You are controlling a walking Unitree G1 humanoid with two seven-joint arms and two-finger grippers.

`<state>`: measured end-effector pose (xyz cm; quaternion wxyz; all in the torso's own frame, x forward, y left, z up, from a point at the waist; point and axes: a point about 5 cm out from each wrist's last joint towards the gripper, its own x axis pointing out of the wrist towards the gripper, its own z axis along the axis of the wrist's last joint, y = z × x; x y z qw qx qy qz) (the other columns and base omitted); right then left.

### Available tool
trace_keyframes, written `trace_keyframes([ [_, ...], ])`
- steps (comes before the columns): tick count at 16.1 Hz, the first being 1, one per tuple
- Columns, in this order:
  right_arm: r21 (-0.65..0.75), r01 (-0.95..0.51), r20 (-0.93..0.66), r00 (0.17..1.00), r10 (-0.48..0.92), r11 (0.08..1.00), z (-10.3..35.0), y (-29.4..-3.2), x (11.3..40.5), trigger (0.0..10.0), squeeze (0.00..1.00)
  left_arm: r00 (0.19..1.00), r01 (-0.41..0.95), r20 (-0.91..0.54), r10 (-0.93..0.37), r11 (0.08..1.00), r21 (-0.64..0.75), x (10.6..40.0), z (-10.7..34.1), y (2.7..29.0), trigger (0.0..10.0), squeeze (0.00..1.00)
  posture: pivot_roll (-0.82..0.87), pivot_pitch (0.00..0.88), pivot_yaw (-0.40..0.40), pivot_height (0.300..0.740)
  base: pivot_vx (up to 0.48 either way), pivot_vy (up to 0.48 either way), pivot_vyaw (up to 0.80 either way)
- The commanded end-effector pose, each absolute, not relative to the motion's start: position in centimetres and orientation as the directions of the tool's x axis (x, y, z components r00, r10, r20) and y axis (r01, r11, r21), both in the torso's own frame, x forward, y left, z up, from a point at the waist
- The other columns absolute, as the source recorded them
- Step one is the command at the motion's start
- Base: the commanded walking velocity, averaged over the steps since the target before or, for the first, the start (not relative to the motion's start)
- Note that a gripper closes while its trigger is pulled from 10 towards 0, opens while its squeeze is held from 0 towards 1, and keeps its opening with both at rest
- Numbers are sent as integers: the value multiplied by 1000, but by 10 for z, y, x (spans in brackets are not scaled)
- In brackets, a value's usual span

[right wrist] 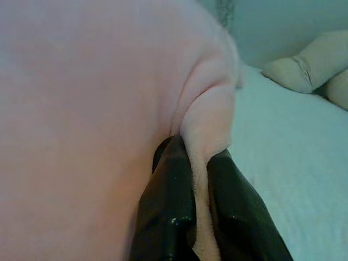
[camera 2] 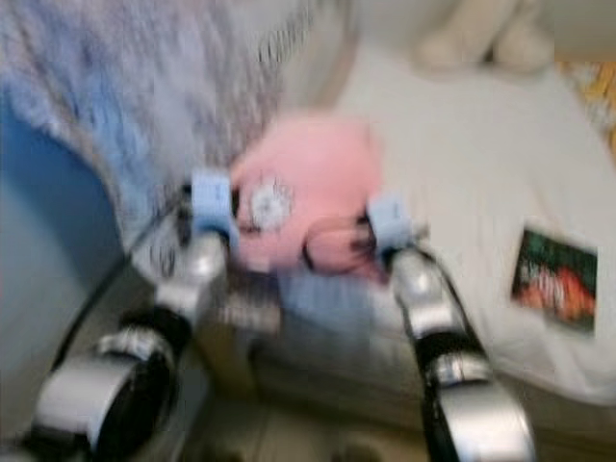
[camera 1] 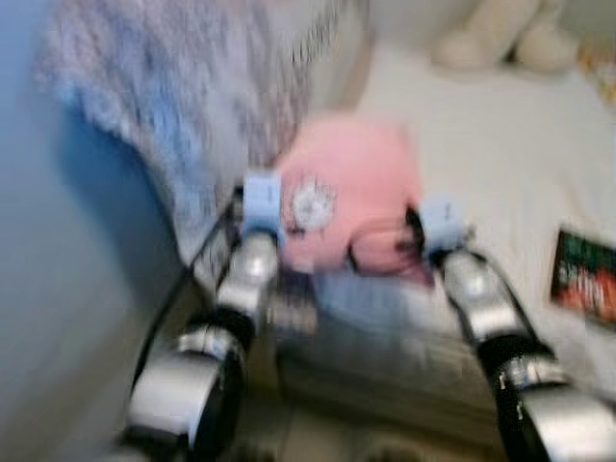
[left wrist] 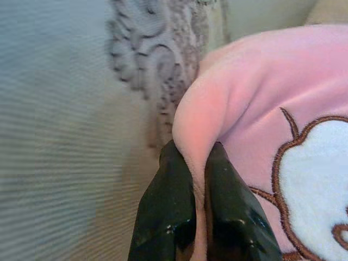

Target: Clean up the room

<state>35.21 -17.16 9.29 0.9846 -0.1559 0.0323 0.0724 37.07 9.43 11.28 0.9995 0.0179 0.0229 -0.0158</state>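
Two end effectors pinch a pink cushion over the bed's [camera 1: 481, 164] near edge: left end effector [left wrist: 199, 157] and right end effector [right wrist: 197, 149] each clenched on folds. Head views blurred.

The left claw [left wrist: 199, 163] is pinching a fold of the pink fleece cushion [left wrist: 255, 103], its two black fingers [left wrist: 168, 212] pressing the fold from either side. Just beside the claw on the cushion, a white patch outlined in brown stitching [left wrist: 312, 185] is showing. Beyond the fingertips, a grey-lilac printed cloth [left wrist: 157, 60] is hanging against a pale, blurred surface.
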Motion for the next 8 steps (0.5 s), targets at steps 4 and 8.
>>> trace_keyframes([
  [4,-258,178,264,959,-108,950,134,-210,293,10000,0,942,225,253,-223,974,21,345,157,84,10000,0,-247,0,63,740,0,0,0],
  [8,-237,205,183,969,-164,950,108,-200,249,10000,0,911,367,212,-353,930,-25,318,145,55,10000,0,-250,0,71,740,240,0,0],
])
